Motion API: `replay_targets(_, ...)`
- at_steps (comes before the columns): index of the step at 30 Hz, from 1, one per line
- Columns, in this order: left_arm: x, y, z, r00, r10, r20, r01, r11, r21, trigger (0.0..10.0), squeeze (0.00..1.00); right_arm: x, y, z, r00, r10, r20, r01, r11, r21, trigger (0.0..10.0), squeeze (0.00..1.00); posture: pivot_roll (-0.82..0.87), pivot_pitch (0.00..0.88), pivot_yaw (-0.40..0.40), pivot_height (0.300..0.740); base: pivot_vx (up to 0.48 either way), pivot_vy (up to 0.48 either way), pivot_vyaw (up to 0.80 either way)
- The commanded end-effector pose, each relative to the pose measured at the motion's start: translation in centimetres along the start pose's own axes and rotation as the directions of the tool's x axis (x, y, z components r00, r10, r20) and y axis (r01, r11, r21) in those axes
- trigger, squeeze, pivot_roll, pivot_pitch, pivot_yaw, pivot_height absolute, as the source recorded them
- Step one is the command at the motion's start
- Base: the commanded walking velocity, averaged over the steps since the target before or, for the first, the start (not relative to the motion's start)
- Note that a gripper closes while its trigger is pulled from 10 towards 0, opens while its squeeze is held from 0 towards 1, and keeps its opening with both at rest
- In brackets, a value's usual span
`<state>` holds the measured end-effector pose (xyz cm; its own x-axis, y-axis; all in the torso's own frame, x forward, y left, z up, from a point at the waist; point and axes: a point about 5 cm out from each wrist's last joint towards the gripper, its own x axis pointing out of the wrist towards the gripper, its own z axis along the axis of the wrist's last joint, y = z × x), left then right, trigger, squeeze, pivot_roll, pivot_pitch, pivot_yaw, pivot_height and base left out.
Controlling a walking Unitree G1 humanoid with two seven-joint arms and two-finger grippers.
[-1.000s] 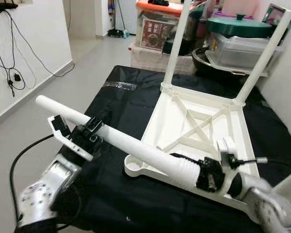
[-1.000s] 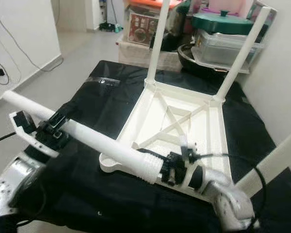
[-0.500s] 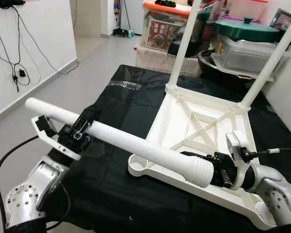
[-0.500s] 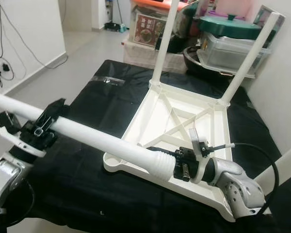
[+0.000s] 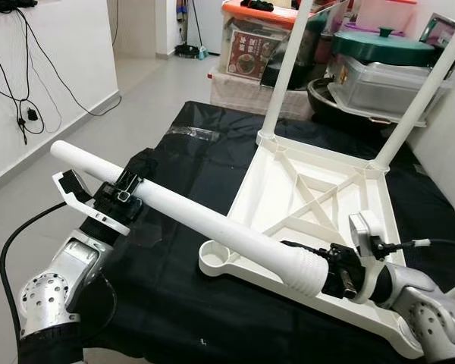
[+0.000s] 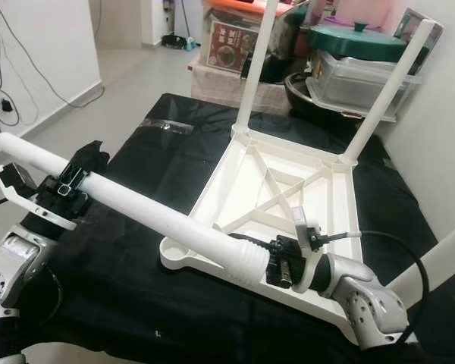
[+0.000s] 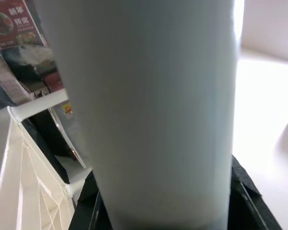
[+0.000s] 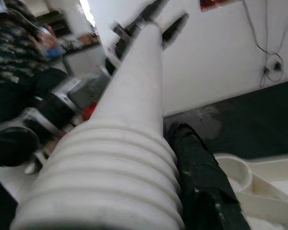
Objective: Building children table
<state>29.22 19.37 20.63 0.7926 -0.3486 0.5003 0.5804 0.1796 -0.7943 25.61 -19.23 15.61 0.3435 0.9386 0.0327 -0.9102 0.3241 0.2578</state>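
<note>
1. The right gripper [image 5: 335, 267], nearest the viewer at the lower right, has its two black fingers clamped on the ribbed, threaded end of a loose white table leg [image 5: 212, 224]. A cable loops from its wrist.

2. The left gripper [image 5: 121, 193], at the lower left, is closed around the same leg near its smooth far end. Carried between the two grippers, the leg lies almost level and slants across the front of the scene, above a black cloth [image 5: 174, 288] that covers the work surface.

3. Just under the leg's ribbed end sits the white tabletop [image 5: 322, 201], upside down on the cloth, with cross-shaped ribbing inside. Its near left corner has an empty round socket [image 5: 216, 258], close beside the ribbed end but not joined to it.

4. At the tabletop's two far corners, two legs stand upright, already fitted: one on the left [image 5: 284, 72], one on the right [image 5: 421, 95].

5. Beyond the cloth are storage boxes [image 5: 254, 45] and a green-lidded pot [image 5: 383, 45].

6. Likely risk: the leg must be tipped upright to enter the socket. If the two grippers turn out of step, the leg could twist in their hold, strike the tabletop's rim, or push the light tabletop across the cloth. A tilted entry could jam the thread.
</note>
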Motion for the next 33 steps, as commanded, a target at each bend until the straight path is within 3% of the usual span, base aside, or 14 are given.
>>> replay_targets(1, 0.0, 0.0, 1.4, 0.999, 0.036, 0.041, -0.039, 0.997, 0.071, 10.0, 0.00, -0.4, -0.5, -0.5, 0.997, -0.071, -0.038, 0.072, 0.997, 0.011, 10.0, 1.00, 0.11, 0.000, -0.115, 0.740, 0.000, 0.000, 0.00)
replay_targets(6, 0.2, 0.2, 2.2, 0.995, 0.054, 0.079, -0.060, 0.995, 0.075, 10.0, 0.00, -1.1, -1.2, -0.6, 0.989, -0.148, -0.010, 0.148, 0.989, 0.015, 10.0, 1.00, 0.11, 0.000, -0.117, 0.740, 0.000, 0.000, 0.00)
replay_targets(8, 0.0, 0.6, 3.4, 0.985, 0.098, 0.144, -0.112, 0.989, 0.095, 10.0, 0.00, -3.0, -2.1, -1.0, 0.970, -0.244, 0.019, 0.243, 0.969, 0.037, 10.0, 1.00, 0.12, 0.000, -0.124, 0.740, 0.000, 0.000, 0.00)
replay_targets(12, -0.3, 0.7, 4.5, 0.974, 0.116, 0.197, -0.136, 0.986, 0.094, 10.0, 0.00, -4.9, -2.4, -1.6, 0.956, -0.293, 0.007, 0.292, 0.954, 0.062, 10.0, 1.00, 0.12, 0.000, -0.128, 0.740, 0.000, 0.000, 0.00)
replay_targets(18, -0.4, 0.7, 4.8, 0.973, 0.120, 0.197, -0.144, 0.983, 0.112, 10.0, 0.00, -7.7, -3.5, -1.8, 0.915, -0.402, -0.037, 0.403, 0.915, 0.035, 10.0, 1.00, 0.12, 0.000, -0.125, 0.740, 0.000, 0.000, 0.00)
replay_targets(20, 0.0, 0.9, 4.3, 0.978, 0.116, 0.174, -0.137, 0.983, 0.120, 10.0, 0.00, -6.8, -4.7, 1.7, 0.869, -0.492, 0.046, 0.494, 0.864, -0.094, 10.0, 1.00, 0.09, 0.000, -0.109, 0.740, 0.000, 0.000, 0.00)
replay_targets(22, 0.0, 0.9, 4.3, 0.978, 0.116, 0.174, -0.137, 0.983, 0.120, 10.0, 0.00, -6.8, -4.7, 1.7, 0.869, -0.492, 0.046, 0.494, 0.864, -0.094, 10.0, 1.00, 0.09, 0.000, -0.109, 0.740, 0.000, 0.000, 0.00)
replay_targets(25, 0.2, 1.0, 4.1, 0.980, 0.114, 0.165, -0.135, 0.983, 0.121, 10.0, 0.00, -5.7, -5.0, 3.8, 0.850, -0.515, 0.106, 0.526, 0.838, -0.143, 10.0, 1.00, 0.09, 0.000, -0.109, 0.740, 0.000, 0.000, 0.00)
replay_targets(26, 0.6, 1.2, 3.7, 0.982, 0.119, 0.149, -0.140, 0.981, 0.132, 10.0, 0.00, -3.7, -5.2, 6.3, 0.830, -0.534, 0.159, 0.557, 0.789, -0.259, 10.0, 0.75, 0.09, 0.000, -0.101, 0.740, 0.000, 0.000, 0.00)
replay_targets(27, 0.6, 1.2, 3.7, 0.982, 0.119, 0.149, -0.140, 0.981, 0.132, 10.0, 0.00, -3.7, -5.2, 6.3, 0.830, -0.534, 0.159, 0.557, 0.789, -0.259, 10.0, 0.75, 0.09, 0.000, -0.101, 0.740, 0.000, 0.000, 0.00)
replay_targets(28, 0.9, 1.2, 3.1, 0.984, 0.122, 0.127, -0.141, 0.978, 0.152, 10.0, 0.00, -1.0, -4.6, 8.8, 0.834, -0.510, 0.211, 0.552, 0.753, -0.359, 10.0, 0.00, 0.10, 0.000, -0.101, 0.740, 0.000, 0.000, 0.00)
replay_targets(30, 0.9, 1.2, 3.1, 0.984, 0.122, 0.127, -0.141, 0.978, 0.152, 10.0, 0.00, -1.0, -4.6, 8.8, 0.834, -0.510, 0.211, 0.552, 0.753, -0.359, 10.0, 0.00, 0.10, 0.000, -0.101, 0.740, 0.000, 0.000, 0.00)
replay_targets(32, 1.3, 1.4, 2.6, 0.984, 0.138, 0.110, -0.157, 0.969, 0.189, 10.0, 0.00, 3.7, -2.7, 11.5, 0.872, -0.430, 0.234, 0.488, 0.730, -0.478, 10.0, 0.00, 0.10, 0.000, -0.103, 0.740, 0.000, 0.000, 0.00)
replay_targets(33, 1.3, 1.5, 2.6, 0.983, 0.146, 0.111, -0.167, 0.964, 0.206, 10.0, 0.00, 5.1, -2.1, 11.8, 0.887, -0.407, 0.219, 0.461, 0.738, -0.493, 10.0, 0.00, 0.10, 0.000, -0.103, 0.740, 0.000, 0.000, 0.00)
